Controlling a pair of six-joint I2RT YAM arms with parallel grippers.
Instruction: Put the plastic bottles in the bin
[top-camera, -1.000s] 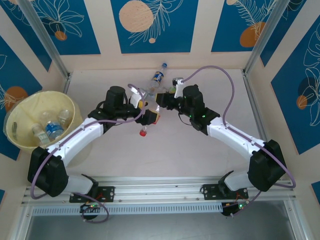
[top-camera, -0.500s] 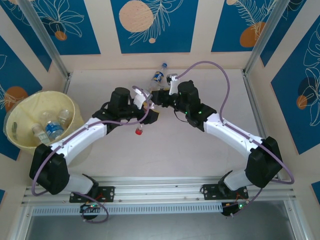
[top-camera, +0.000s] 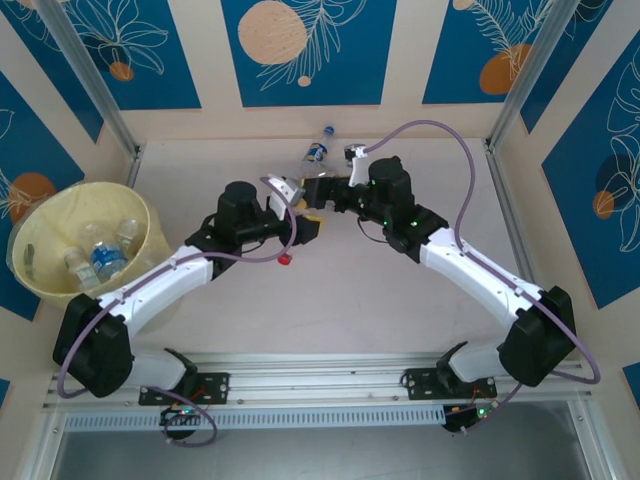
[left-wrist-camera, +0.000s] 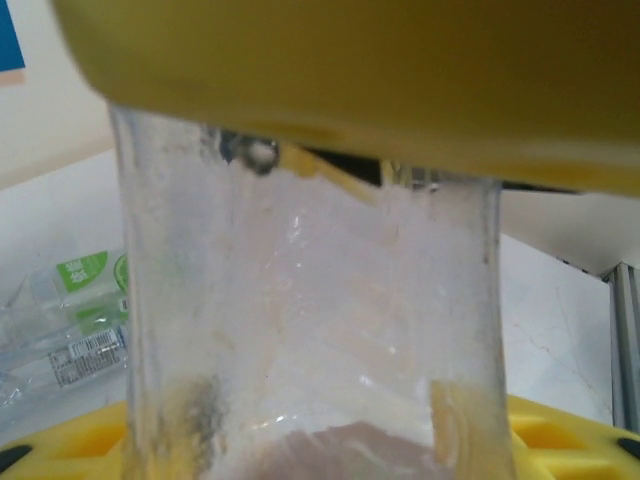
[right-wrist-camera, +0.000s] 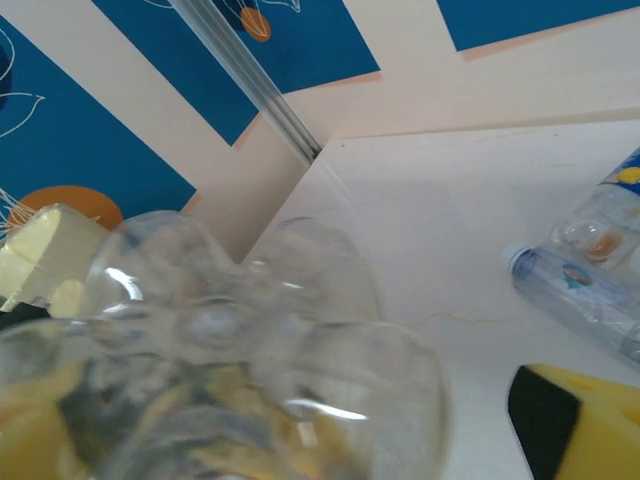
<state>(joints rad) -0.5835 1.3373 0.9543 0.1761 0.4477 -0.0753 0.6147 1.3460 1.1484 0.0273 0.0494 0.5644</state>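
Plastic bottle (left-wrist-camera: 310, 330), red cap, just handed over above mid-tabletop (top-camera: 400, 300). Right claw (top-camera: 318, 190) sprung wide a moment ago, no longer gripping. Left claw (top-camera: 298, 224) closed in from full spread, yellow pads (left-wrist-camera: 350, 80) pinching the body. Ready to swing to bin (top-camera: 40, 225) at left edge. Second bottle (top-camera: 318, 150) waiting at far edge.

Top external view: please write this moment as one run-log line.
left hand: closed on clear bottle | right hand: open | bin: bottles inside | table: blue-label bottle lying

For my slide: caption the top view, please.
Left hand grips a clear bottle beside the open right hand; yellow bin holds more bottles.
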